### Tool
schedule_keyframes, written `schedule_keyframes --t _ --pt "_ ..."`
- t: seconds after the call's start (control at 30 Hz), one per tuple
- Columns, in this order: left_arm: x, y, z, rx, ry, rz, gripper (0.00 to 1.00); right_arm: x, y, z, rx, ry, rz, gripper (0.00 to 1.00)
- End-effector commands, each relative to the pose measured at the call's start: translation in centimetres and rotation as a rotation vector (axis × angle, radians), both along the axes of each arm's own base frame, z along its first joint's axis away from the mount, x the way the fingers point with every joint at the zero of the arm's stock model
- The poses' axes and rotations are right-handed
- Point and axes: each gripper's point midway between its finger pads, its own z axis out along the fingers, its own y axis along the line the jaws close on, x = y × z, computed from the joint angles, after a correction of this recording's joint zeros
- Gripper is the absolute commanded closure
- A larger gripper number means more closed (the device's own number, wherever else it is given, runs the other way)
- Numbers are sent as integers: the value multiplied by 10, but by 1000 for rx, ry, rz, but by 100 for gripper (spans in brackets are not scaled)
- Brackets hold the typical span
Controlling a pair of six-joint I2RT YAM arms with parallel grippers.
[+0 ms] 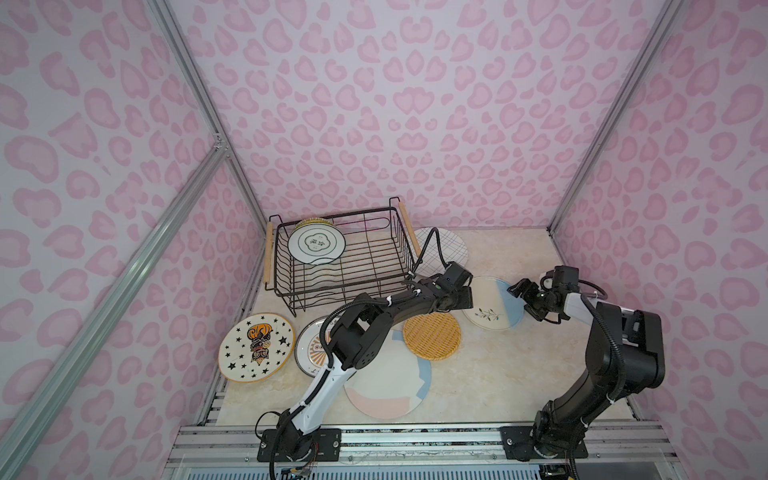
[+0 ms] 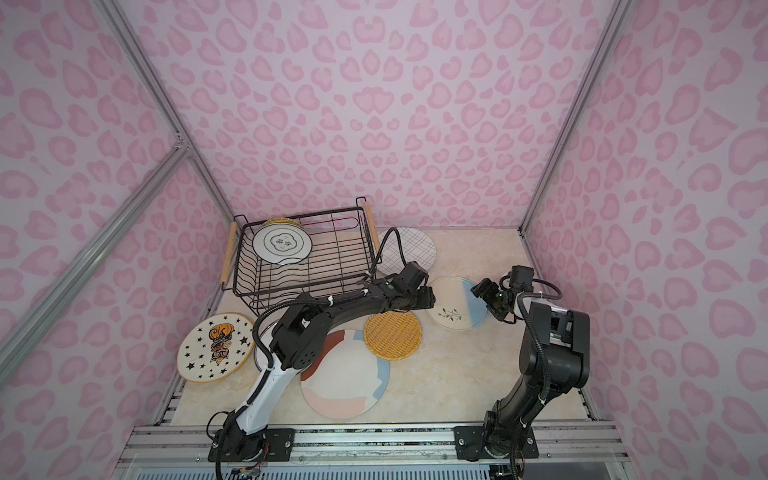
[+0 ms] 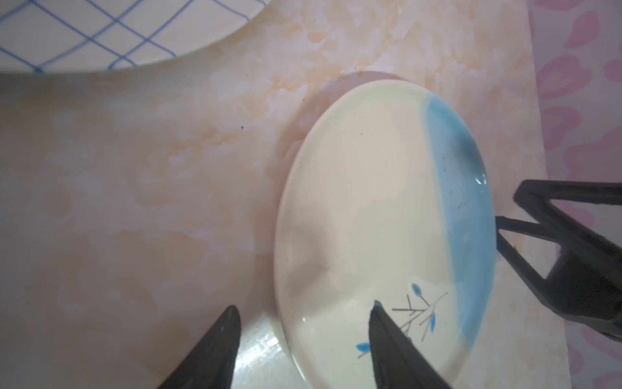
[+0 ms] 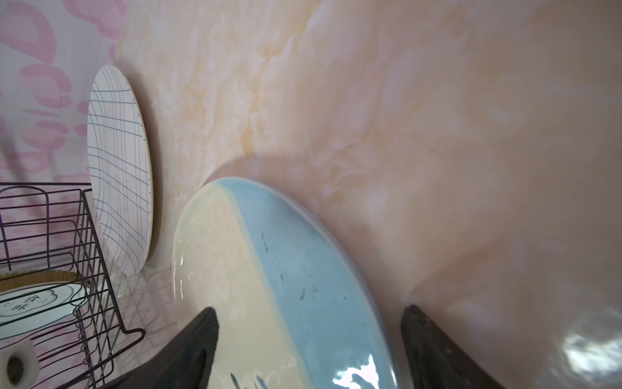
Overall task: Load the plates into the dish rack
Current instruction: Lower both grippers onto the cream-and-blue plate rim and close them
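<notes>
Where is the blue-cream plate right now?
In both top views the blue-cream plate sits right of centre, in front of the grid plate and right of the orange woven plate.

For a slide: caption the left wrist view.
Left gripper, jaws open, straddles the rim of the blue-cream plate; right gripper at its far edge.

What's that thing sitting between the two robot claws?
The blue-cream plate lies between the left gripper and the right gripper; both top views show it.
</notes>
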Motion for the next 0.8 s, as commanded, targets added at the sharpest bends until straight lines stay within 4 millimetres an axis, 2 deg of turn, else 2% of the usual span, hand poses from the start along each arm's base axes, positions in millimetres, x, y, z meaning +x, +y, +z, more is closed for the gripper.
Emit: schedule_keyframes --t 0.0,0.2,0.27,0.43,0.57,0.77 --pt "1 -6 -4 -35 23 5 37 -25 6 -16 3 119 34 11" --pt "2 -8 -14 -23 27 -12 38 -21 17 -20 56 134 93 12" --pt "0 -9 -19 -23 40 -25 39 -16 27 -16 103 110 121 13" --pt "-4 -7 -28 -8 53 -44 40 -11 49 4 165 40 172 13" --pt "-6 -5 -36 9 63 -42 43 -11 75 24 287 -46 184 13" --pt "-10 2 -51 40 80 -49 47 -15 92 52 395 -176 170 13"
